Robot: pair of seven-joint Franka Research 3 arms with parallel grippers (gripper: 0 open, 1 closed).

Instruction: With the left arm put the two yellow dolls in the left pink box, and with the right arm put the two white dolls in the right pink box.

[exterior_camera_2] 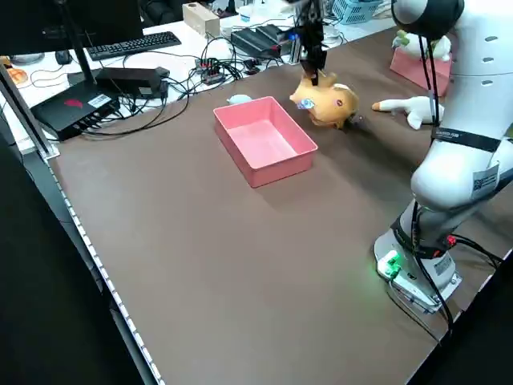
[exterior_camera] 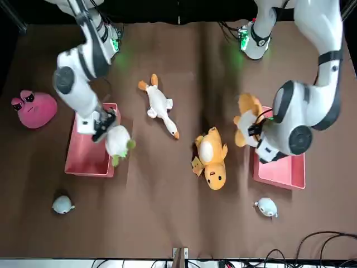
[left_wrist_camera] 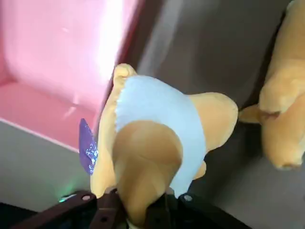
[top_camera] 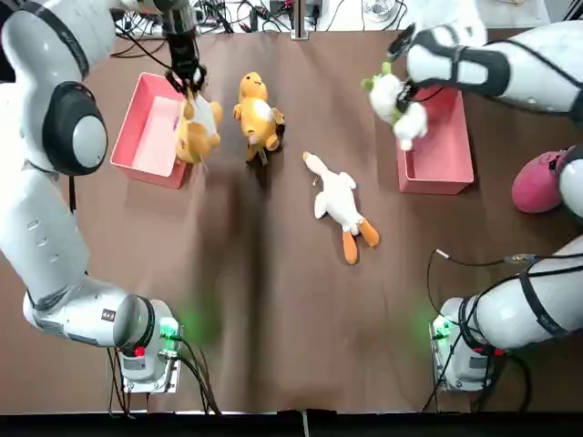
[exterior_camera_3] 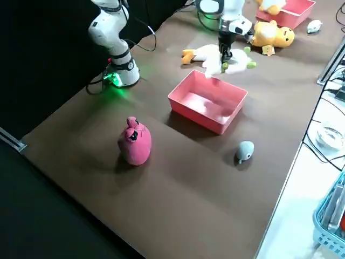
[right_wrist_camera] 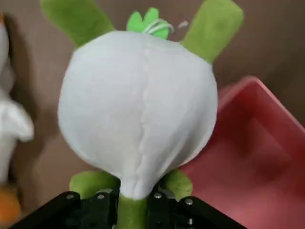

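Standing at the robot's end of the table and reading the overhead view as a clock, the white goose doll lies nearest, just past centre toward 3 o'clock, untouched on the brown table. Beyond it at about 12 o'clock sits the second yellow doll, also waiting.

At 10 o'clock the left gripper is pinched tight on a yellow doll, which dangles over the inner wall of the left pink box. To do this well, I'd carry it further toward 9 o'clock until the whole body hangs over the box floor, then release; let go here and it may drape over the rim.

At 2 o'clock the right gripper is clamped on a white doll with green ears, held above the inner wall of the right pink box. The same advice applies: shift toward 3 o'clock before opening.

A pink round toy rests at 3 o'clock at the table edge. Across the table, two small grey toys sit at the far side, and past that cables, a keyboard and a blue basket clutter the benches.
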